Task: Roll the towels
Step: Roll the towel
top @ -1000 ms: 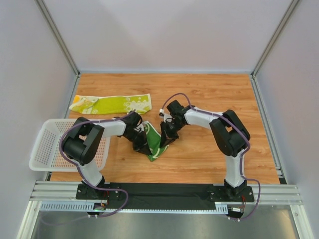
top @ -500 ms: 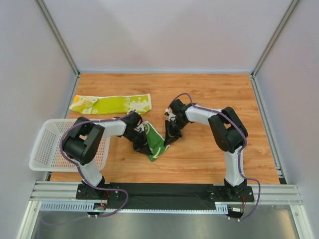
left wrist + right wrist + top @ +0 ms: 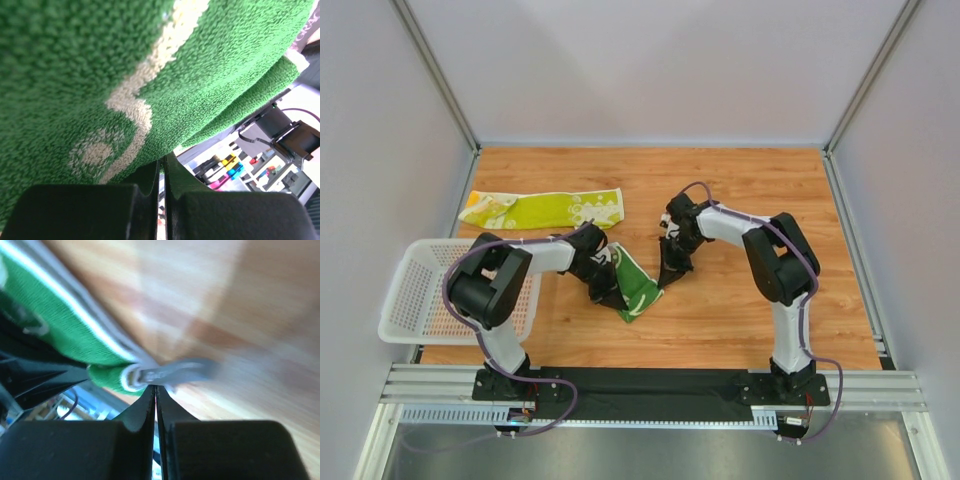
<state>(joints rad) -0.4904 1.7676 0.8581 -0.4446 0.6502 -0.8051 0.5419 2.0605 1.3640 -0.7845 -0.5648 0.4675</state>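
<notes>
The left jaws are pressed together, and in the left wrist view their tips meet just at the lower edge of the green towel (image 3: 75,75). The cloth fills most of that frame, so they appear clamped on it. The right jaws are also together. In the right wrist view they pinch the corner of the same towel, where a small grey label (image 3: 175,372) sticks out from the white edge.

In the top view the green towel (image 3: 638,285) is a little left of the centre, folded into a narrow bundle between the left arm (image 3: 535,255) and the right arm (image 3: 740,228). Whether it rests fully on the bench (image 3: 750,180) I cannot tell. The lime-yellow towel (image 3: 545,209) lies flat as a long strip in the upper left of the bench, close to the left arm. A white mesh basket (image 3: 398,285) stands at the left edge, partly over the side of the bench.
</notes>
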